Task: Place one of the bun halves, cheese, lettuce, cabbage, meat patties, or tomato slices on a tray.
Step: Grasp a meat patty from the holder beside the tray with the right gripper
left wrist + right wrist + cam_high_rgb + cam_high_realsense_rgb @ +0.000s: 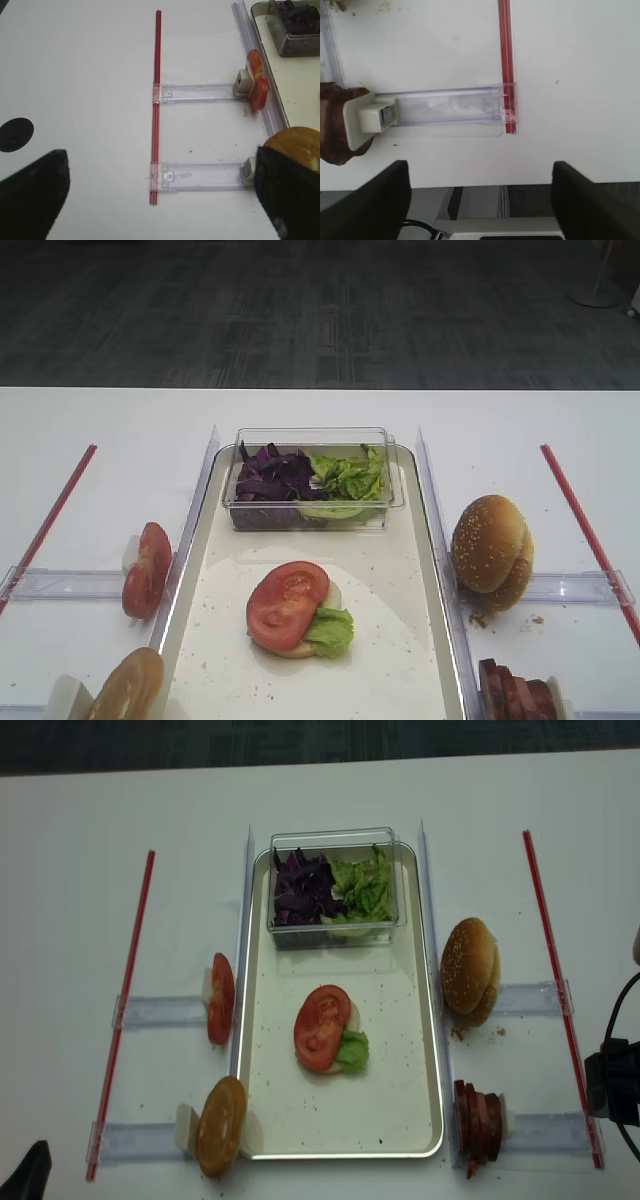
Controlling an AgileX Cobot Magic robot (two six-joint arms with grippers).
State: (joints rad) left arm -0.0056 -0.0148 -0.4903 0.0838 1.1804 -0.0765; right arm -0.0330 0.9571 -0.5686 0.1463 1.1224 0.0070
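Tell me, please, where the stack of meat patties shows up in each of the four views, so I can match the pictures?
Exterior high: meat patties at the bottom right corner, right of the tray.
Realsense: meat patties at lower right, just outside the tray's corner.
Right wrist: meat patties at the left edge, partly cut off.
Left wrist: not in view.
Shared landmark: the right-hand red strip.

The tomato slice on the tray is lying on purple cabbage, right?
Not quite. The tomato slice on the tray lies on a bun half with green lettuce beside it, not on cabbage. The purple cabbage is up in the clear box. The exterior high view shows it.
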